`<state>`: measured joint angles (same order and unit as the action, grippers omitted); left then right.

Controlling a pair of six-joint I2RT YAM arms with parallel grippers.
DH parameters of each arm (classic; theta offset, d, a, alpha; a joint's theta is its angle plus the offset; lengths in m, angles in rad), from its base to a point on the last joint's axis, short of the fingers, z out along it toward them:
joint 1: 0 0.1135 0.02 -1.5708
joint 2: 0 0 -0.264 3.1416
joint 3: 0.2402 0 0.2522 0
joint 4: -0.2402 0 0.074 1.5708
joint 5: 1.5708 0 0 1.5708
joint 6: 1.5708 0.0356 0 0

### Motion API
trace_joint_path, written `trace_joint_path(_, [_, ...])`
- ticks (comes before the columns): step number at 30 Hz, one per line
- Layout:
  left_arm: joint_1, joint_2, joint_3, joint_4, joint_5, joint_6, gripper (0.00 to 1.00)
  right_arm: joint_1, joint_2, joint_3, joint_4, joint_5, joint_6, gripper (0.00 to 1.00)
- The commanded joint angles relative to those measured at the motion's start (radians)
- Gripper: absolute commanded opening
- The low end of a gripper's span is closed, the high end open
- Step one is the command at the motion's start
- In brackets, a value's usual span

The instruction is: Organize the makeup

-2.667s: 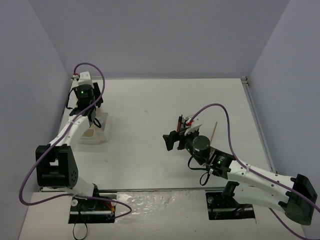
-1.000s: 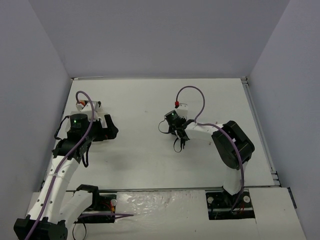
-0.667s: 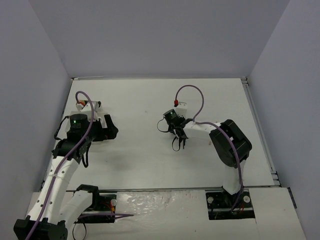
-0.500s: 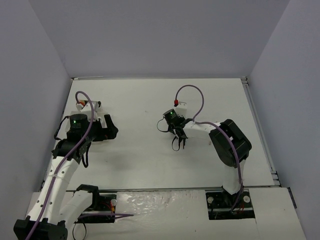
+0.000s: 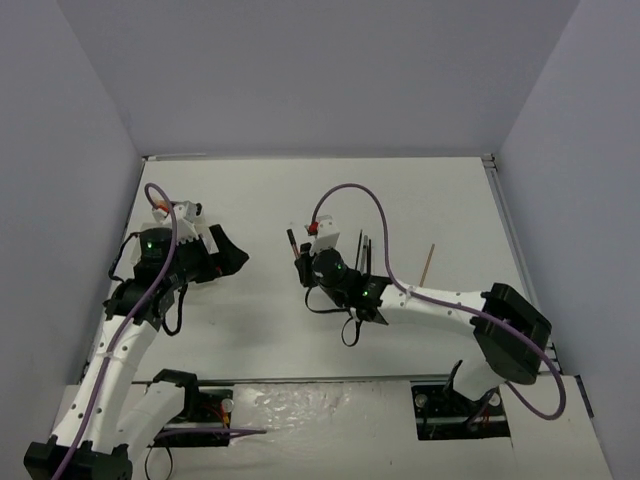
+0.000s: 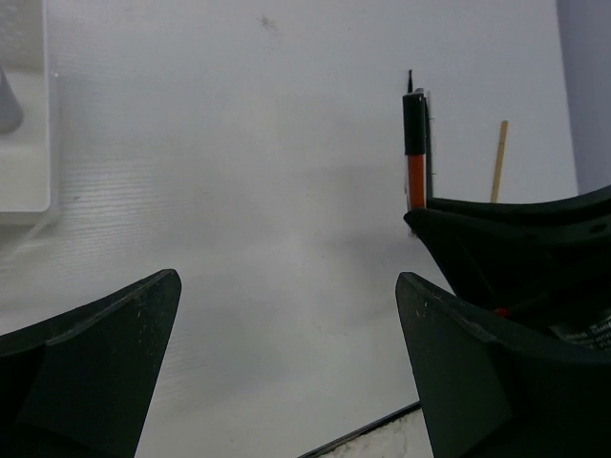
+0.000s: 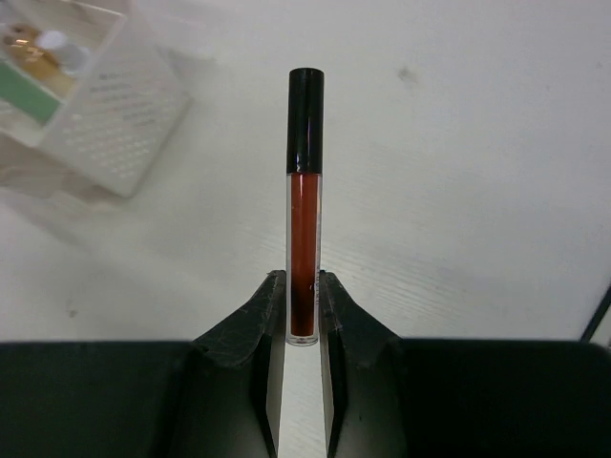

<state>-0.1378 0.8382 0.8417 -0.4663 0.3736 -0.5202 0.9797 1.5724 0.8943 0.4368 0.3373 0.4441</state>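
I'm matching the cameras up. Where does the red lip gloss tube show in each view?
Top external: lip gloss tube at centre, ahead of the right arm's wrist.
Left wrist: upper right, vertical in frame.
Right wrist: dead centre.
Shared landmark: the right gripper clamping its lower end.

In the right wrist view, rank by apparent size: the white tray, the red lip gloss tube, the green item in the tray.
1. White tray, though cropped by the frame.
2. Red lip gloss tube, held in the right gripper; nearness to the camera inflates it.
3. Green item, also cropped.
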Motion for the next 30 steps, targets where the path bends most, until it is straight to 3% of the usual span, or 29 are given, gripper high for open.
trace_joint_path(1, [-0.048,-0.019,0.089,0.121,0.054,-0.140,0.94,0.085,-0.120,-0.060,0.284,-0.034,-0.138,0.00])
trace_joint_path(10, [-0.145,-0.008,0.113,0.188,-0.011,-0.258,0.93,0.205,-0.171,-0.099,0.446,-0.076,-0.221,0.00])
trace_joint_path(26, [-0.361,0.035,0.121,0.143,-0.199,-0.286,0.49,0.229,-0.186,-0.142,0.567,-0.056,-0.200,0.00])
trace_joint_path(30, [-0.409,0.044,0.131,0.143,-0.259,-0.275,0.29,0.229,-0.190,-0.149,0.568,-0.049,-0.197,0.00])
